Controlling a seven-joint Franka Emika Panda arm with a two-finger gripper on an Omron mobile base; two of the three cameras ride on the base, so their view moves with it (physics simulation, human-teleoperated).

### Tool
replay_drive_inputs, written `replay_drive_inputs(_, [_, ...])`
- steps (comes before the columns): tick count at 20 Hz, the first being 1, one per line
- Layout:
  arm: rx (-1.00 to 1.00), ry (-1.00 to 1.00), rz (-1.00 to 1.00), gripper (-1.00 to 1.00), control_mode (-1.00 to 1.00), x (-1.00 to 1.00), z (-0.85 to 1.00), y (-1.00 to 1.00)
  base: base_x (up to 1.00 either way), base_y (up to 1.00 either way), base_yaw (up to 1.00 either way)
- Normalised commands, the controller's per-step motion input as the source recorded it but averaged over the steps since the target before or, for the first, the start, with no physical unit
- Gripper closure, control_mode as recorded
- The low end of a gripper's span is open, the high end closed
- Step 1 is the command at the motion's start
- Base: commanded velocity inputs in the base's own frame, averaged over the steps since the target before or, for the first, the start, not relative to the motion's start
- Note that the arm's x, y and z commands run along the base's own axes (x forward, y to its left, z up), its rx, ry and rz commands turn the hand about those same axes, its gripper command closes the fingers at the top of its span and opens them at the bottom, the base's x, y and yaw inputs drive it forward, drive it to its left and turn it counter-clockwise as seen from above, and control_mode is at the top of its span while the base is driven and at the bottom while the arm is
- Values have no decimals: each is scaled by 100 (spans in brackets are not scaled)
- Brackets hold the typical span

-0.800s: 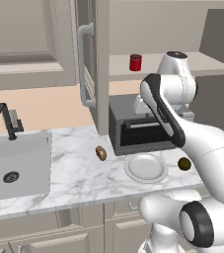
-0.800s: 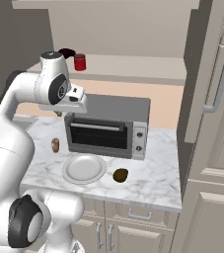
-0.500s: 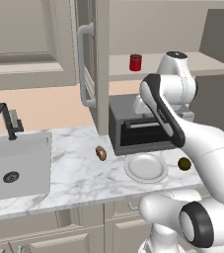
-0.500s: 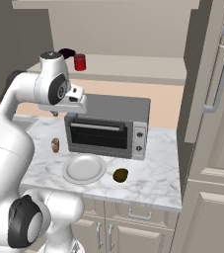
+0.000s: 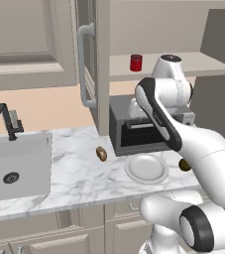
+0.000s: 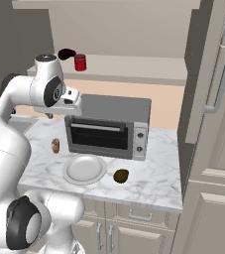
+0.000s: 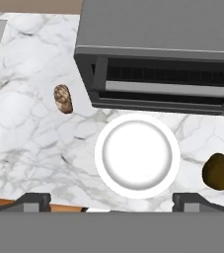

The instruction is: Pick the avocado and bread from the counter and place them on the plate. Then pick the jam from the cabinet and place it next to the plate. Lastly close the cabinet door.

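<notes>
Claw (image 7: 111, 200) spread wide, empty, fingertips (image 7: 32, 199) cut off at six o'clock. Avocado (image 5: 184, 165) half hidden behind arm, at three o'clock of plate (image 7: 137, 154).

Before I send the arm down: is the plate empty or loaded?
Empty. The plate is bare; the bread and the avocado both lie apart from it on the counter.

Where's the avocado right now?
The avocado sits on the counter just right of the plate in the hand view, in front of the toaster oven's right end; the bread lies to the plate's upper left.
</notes>
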Motion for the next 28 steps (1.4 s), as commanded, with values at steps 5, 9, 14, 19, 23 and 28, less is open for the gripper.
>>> replay_drive_inputs(5, [0, 0, 0, -100, -100, -4, -18, 26, 0, 0, 0])
replay_drive_inputs(9, [-2, 0, 0, -100, -100, -5, -17, 26, 0, 0, 0])
replay_drive_inputs(14, [-3, 0, 0, -100, -100, -5, -18, 27, 0, 0, 0])
replay_drive_inputs(19, [-3, 0, 0, -100, -100, -5, -24, 26, 0, 0, 0])
replay_drive_inputs(23, [-2, 0, 0, -100, -100, -2, -26, 18, 0, 0, 0])
replay_drive_inputs(28, [-2, 0, 0, -100, -100, 0, -37, 14, 0, 0, 0])
